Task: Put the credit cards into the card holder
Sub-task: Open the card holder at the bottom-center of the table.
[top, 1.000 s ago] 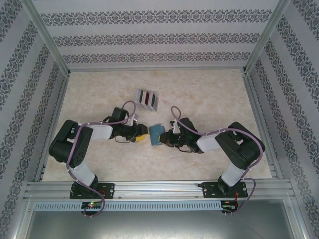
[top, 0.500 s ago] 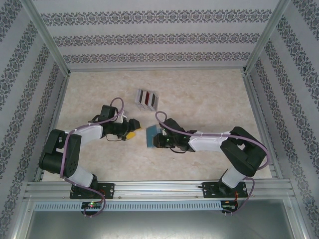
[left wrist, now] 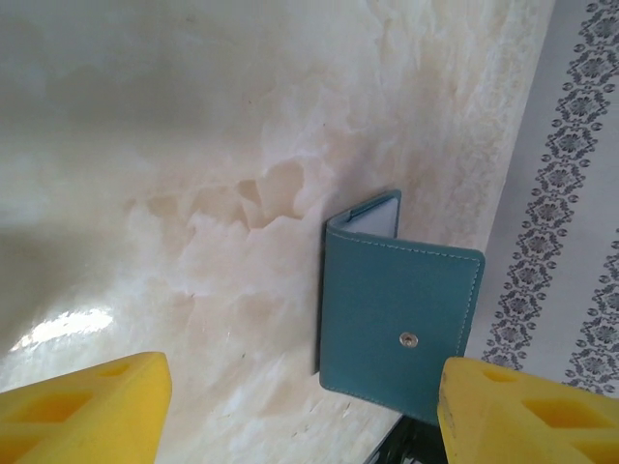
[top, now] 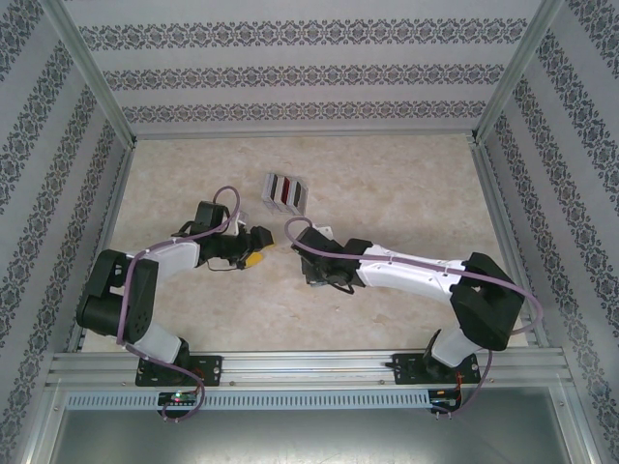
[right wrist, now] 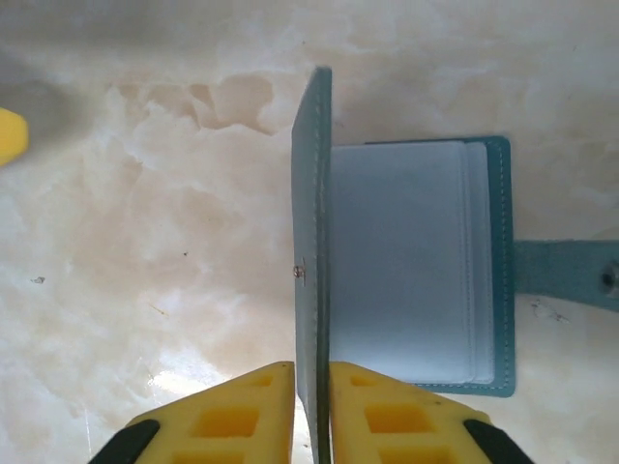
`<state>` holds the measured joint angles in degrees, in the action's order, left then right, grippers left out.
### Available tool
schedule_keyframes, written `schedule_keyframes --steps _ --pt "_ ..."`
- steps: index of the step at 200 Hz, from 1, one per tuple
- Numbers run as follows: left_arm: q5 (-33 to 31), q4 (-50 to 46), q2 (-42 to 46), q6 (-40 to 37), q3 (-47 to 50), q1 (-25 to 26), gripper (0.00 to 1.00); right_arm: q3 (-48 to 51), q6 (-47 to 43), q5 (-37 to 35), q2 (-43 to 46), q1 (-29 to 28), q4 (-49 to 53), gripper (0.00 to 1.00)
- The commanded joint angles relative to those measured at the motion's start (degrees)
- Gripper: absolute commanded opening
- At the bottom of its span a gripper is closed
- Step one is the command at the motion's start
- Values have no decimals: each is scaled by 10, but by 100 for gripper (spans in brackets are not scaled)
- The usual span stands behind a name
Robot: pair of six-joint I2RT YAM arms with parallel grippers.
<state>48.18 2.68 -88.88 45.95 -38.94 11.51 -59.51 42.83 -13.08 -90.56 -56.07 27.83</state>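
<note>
You are looking at a grey-white ridged rack (top: 301, 200) sitting far of centre on the beige marbled table (top: 406, 184), patterned walls (top: 290, 58) enclosing it.

The small folding card holder (left wrist: 401, 324), lower right in the left wrist view, is teal-blue with a silver stud and a pale grey-blue inside, against a cream, marble-veined tabletop (top: 387, 184). The blocky gripper fingers (right wrist: 232, 411) are bright yellow, the walls (top: 290, 68) white with grey-black floral bands. In the top view's upper middle, the thin cards (top: 279, 187) in the grey-white ridged rack (top: 303, 200) look black and dark red.

Leathery card holder (left wrist: 397, 319), glossy marble-look table (left wrist: 193, 145)
</note>
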Motion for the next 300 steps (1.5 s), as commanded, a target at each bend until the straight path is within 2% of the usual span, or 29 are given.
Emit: schedule_keyframes --steps 1,56,115,169,213,238,266,300 --pt "13 99 -10 51 29 -4 75 -23 -20 -33 -35 -16 43 25" --pt "14 90 -39 44 29 -3 75 -40 -48 47 -86 -30 -29 48" --pt "14 80 -54 32 15 -4 77 -59 -107 45 -89 -43 -38 58" --pt "14 73 -65 18 -12 -5 77 -92 -185 75 -107 -38 -48 59" --pt "10 70 -57 -11 -16 -5 77 -93 -207 101 -117 -13 -75 61" --pt "6 116 -52 -11 3 -5 77 -91 -223 120 -119 11 -95 63" --pt "12 130 -53 -29 5 -4 76 -91 -213 164 -116 49 -115 63" --pt "-15 133 -44 -46 20 -6 75 -82 -175 236 -121 93 -157 61"
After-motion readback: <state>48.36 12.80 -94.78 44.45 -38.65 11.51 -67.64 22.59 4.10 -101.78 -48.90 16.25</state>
